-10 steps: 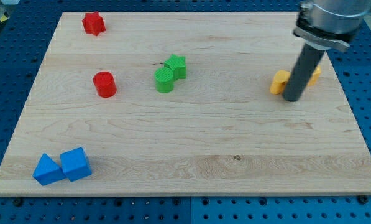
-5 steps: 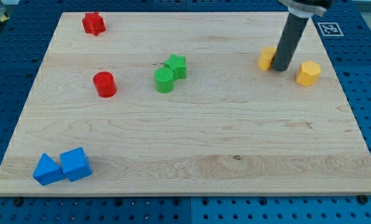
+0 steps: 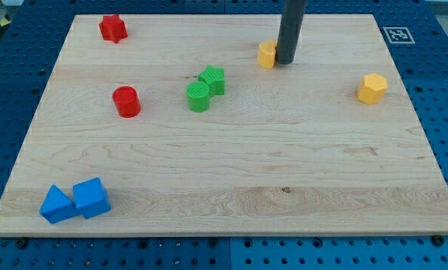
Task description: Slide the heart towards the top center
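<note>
A small yellow heart block [image 3: 266,54] lies near the view's top, a little right of centre, partly hidden by my rod. My tip [image 3: 285,61] rests on the board right against the heart's right side. A yellow hexagon block [image 3: 372,88] sits alone at the view's right.
A red star [image 3: 112,28] is at the top left and a red cylinder [image 3: 125,101] below it. A green star [image 3: 212,79] and a green cylinder [image 3: 198,97] touch near the centre. A blue triangle [image 3: 56,204] and a blue cube [image 3: 91,197] sit at the bottom left.
My rod has moved up and to the left across the board, pushing the yellow heart away from the yellow hexagon towards the top centre. The hexagon has stayed in place.
</note>
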